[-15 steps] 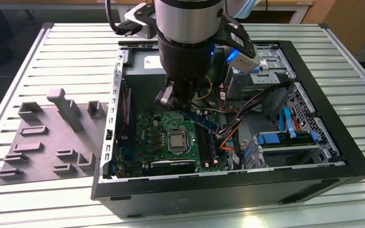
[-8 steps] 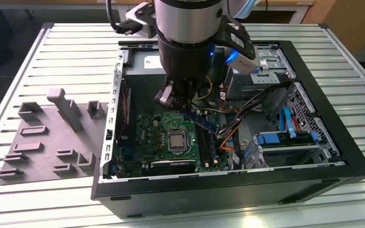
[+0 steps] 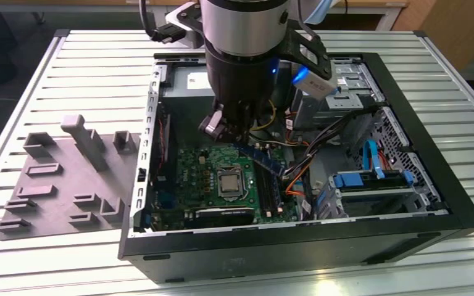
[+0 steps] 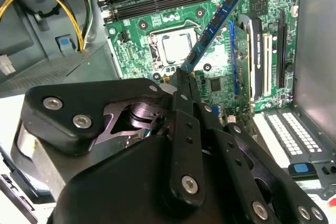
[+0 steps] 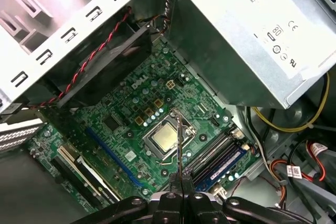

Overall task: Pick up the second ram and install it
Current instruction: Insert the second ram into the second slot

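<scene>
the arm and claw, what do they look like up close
The arm is a silvery-grey cylinder above a black wrist section with a glowing blue light. A white block sits on a black bracket at its side. The claw is matte black, built of flat linkage bars with silver screws.

- The gripper (image 5: pixel 179 184) pinched a memory stick (image 5: pixel 179 145), its 2 fingers closed on the stick's near end.
- The stick was seen edge-on, a thin dark line above the green motherboard (image 5: pixel 131 103), with its far end over the rim of the processor socket (image 5: pixel 164 136).
- Long memory slots (image 5: pixel 210 156) ran just beside the socket, and 1 showed blue along its length.
- A grey power supply (image 5: pixel 236 35) sat past the board, with a yellow wire (image 5: pixel 294 127) near its corner.
- Twisted red and black wires (image 5: pixel 89 60) ran beside the metal case wall (image 5: pixel 63 30).
</scene>
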You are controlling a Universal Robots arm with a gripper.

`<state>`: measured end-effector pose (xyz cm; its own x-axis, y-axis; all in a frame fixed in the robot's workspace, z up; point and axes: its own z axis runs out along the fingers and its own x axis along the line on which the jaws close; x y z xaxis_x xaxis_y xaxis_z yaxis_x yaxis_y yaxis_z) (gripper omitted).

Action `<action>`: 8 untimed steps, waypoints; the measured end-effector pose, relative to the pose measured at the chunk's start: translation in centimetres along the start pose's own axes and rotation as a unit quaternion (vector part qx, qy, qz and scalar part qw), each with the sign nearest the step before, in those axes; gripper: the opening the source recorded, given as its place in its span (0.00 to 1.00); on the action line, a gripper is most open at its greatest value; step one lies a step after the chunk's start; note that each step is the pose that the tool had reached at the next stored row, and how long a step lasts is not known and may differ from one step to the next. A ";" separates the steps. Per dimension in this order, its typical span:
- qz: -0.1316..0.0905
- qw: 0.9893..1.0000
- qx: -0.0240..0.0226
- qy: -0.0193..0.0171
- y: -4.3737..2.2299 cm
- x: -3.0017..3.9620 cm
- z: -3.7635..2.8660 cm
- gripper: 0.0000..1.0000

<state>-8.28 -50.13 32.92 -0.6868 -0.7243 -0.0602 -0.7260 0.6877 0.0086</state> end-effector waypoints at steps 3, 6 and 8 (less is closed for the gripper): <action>0.008 1.000 0.001 0.000 0.00 0.00 0.00 0.12; 0.017 1.000 0.001 0.000 0.00 0.00 0.00 0.12; 0.024 1.000 0.001 0.000 0.00 0.00 0.00 0.12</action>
<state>-8.28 -50.13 32.92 -0.7207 -0.6906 -0.0602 -0.6922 0.7217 0.0086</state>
